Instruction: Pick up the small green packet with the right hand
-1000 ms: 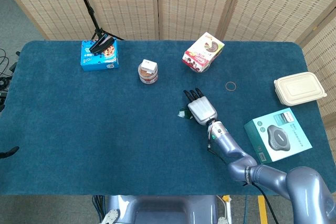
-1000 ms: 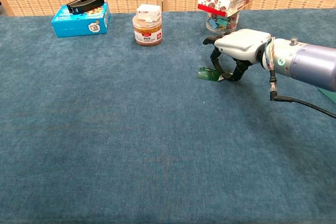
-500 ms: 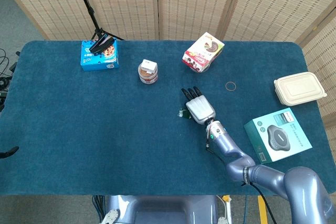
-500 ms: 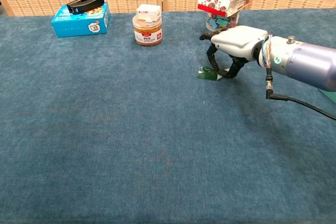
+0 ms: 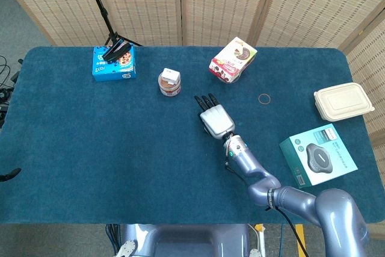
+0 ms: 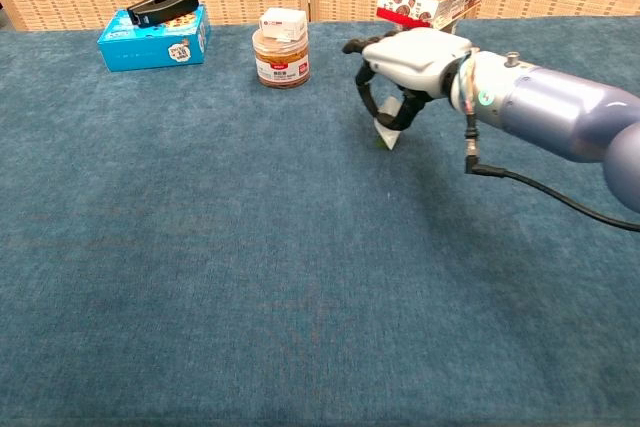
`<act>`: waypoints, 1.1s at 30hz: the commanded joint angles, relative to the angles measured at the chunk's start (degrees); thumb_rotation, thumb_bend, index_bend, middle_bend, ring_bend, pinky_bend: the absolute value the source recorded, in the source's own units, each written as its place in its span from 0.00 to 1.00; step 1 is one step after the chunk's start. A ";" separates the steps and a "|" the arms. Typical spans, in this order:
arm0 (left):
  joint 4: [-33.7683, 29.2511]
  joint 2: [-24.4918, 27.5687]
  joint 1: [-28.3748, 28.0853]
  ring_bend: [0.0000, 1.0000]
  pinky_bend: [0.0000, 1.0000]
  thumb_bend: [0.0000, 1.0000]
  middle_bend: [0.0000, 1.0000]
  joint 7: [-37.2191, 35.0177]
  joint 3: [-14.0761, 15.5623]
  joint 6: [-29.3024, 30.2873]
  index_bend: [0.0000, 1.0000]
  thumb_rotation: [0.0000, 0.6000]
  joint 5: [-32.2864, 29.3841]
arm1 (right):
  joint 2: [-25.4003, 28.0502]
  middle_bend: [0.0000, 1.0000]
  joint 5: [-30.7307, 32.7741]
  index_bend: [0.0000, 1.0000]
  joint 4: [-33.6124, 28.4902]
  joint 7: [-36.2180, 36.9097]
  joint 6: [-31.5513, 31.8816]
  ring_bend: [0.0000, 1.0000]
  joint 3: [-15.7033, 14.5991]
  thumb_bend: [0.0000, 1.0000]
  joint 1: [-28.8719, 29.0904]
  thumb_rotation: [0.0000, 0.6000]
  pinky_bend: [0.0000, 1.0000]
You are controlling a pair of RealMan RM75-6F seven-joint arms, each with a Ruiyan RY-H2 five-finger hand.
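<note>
My right hand (image 5: pixel 215 120) hovers palm down over the middle of the blue table, its fingers curled downward. In the chest view the right hand (image 6: pixel 405 57) pinches the small green packet (image 6: pixel 386 131) between its fingertips. The packet hangs tilted with a pale side showing, its lower tip at or just above the cloth. From the head view the packet is hidden under the hand. A fingertip of my left hand appears at the left edge of the head view.
Just behind the hand are a jar (image 5: pixel 169 82) topped with a small white box and a snack box (image 5: pixel 233 58) on a clear tub. A blue cookie box (image 5: pixel 113 64) sits far left. A rubber band (image 5: pixel 264 98), white lidded container (image 5: pixel 343 101) and teal box (image 5: pixel 319 153) lie right.
My right hand has moved left and toward the far side, carrying the packet off the spot where it lay. The packet now hangs tilted from the fingers instead of lying flat.
</note>
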 commanded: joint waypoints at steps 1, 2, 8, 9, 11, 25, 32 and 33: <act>0.14 0.09 -0.09 0.00 0.00 0.08 0.00 -0.26 0.06 -0.22 0.00 1.00 0.16 | -0.92 0.00 -1.42 0.64 -0.68 -0.26 1.26 0.00 0.54 0.52 1.16 1.00 0.00; 0.19 0.12 -0.11 0.00 0.00 0.08 0.00 -0.38 0.07 -0.29 0.00 1.00 0.20 | -1.16 0.00 -1.79 0.64 -0.73 -0.20 1.66 0.00 0.70 0.52 1.42 1.00 0.00; 0.55 0.32 -0.03 0.00 0.00 0.08 0.00 -1.29 0.07 -0.30 0.00 1.00 0.31 | -1.51 0.00 -4.14 0.64 -1.08 -0.15 4.60 0.00 1.92 0.52 2.90 1.00 0.00; 0.63 0.35 0.01 0.00 0.00 0.08 0.00 -1.44 0.10 -0.26 0.00 1.00 0.38 | -1.30 0.00 -4.45 0.64 -1.30 -0.07 5.10 0.00 2.09 0.52 2.96 1.00 0.00; 0.83 0.43 0.05 0.00 0.00 0.08 0.00 -1.86 0.13 -0.23 0.00 1.00 0.53 | -0.12 0.00 -5.07 0.64 -2.29 0.18 6.49 0.00 2.48 0.52 2.70 1.00 0.00; 1.08 0.50 0.14 0.00 0.00 0.08 0.00 -2.24 0.65 -0.06 0.00 1.00 1.96 | 13.80 0.00 -4.70 0.07 -13.93 1.01 17.04 0.00 3.67 0.02 -6.26 1.00 0.00; 0.88 0.43 0.52 0.00 0.00 0.08 0.00 -1.94 1.21 0.57 0.00 1.00 3.08 | 23.00 0.00 -3.06 0.00 -21.26 2.00 23.20 0.00 3.86 0.00 -13.75 1.00 0.00; 0.87 0.41 0.59 0.00 0.00 0.08 0.00 -1.90 1.29 0.67 0.00 1.00 3.22 | 24.19 0.00 -3.09 0.00 -22.26 2.34 24.10 0.00 3.59 0.00 -14.93 1.00 0.00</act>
